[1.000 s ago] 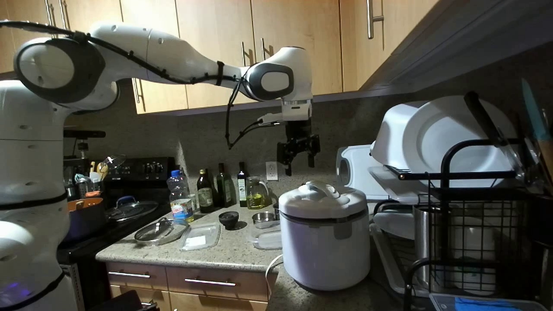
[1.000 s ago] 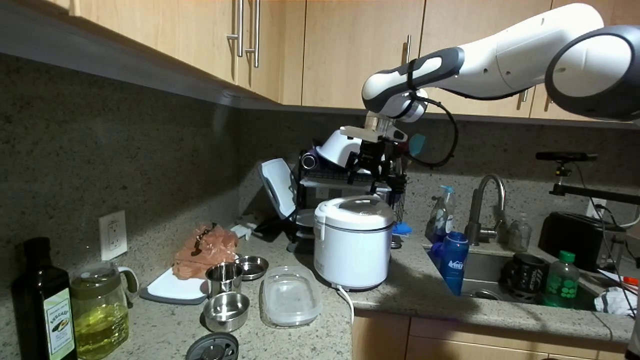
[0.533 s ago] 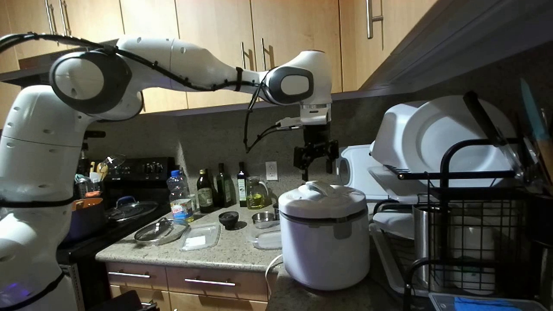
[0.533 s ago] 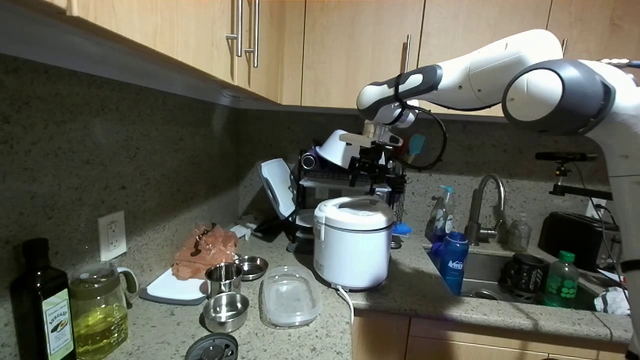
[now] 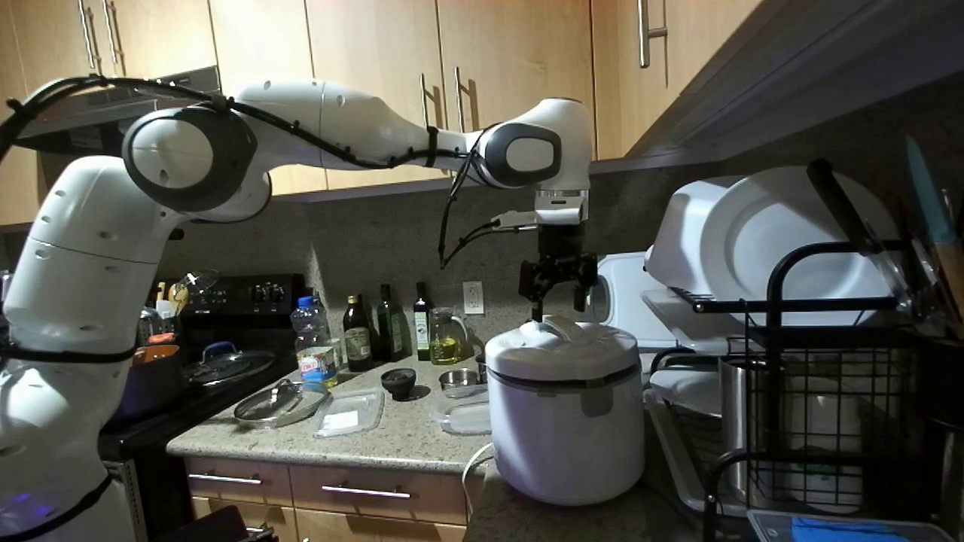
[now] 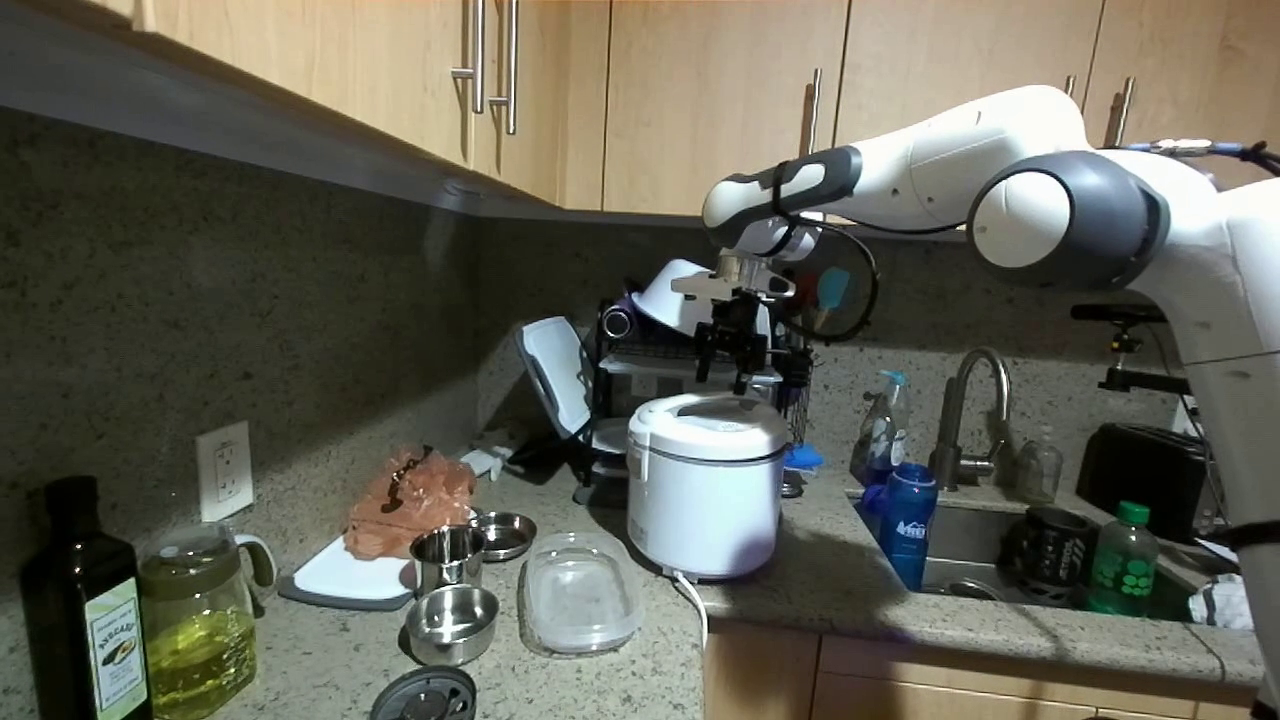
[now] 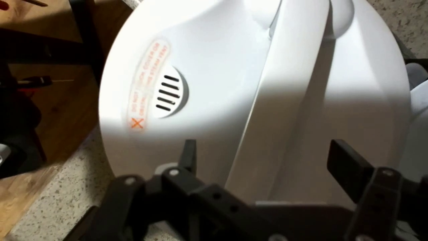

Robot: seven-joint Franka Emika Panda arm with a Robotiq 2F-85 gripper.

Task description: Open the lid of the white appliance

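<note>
White appliance [image 5: 557, 448]: set upright at the inner corner of the desk [image 6: 550, 690], under the arm [image 5: 354, 117], so that its top can be reached from above.
Lid [image 7: 217, 77]: closed, seated evenly on the body [image 6: 705, 520] in both exterior views; the opening is judged not yet begun.
Handle [image 7: 274, 110]: laid low across the lid, probably because it is meant to be folded down when not in use.
Fingers [image 7: 349, 169]: held well apart and pointed downward, with nothing clamped. In the wrist view the handle is seen running between them, so a straddling grip is presumably intended.
Contact: cannot be told; in an exterior view one of the fingers is seen just above the lid, near the handle.
Steam vent [image 7: 170, 92]: found to one side of the handle, with a warning label [image 7: 147, 83] beside it; it is not covered by the fingers.
Dish rack [image 5: 753, 306]: placed near the appliance, so sideways room is limited and an upward pull seems to be favoured.
Cord [image 5: 465, 476]: run over the desk's edge, where it could be tugged if the body is shifted.
Next move: a slight lowering appears to be needed, then a squeeze on the handle.
Risk: if the handle is hinged to the body, the whole appliance may be lifted; no catch can be made out.
</note>
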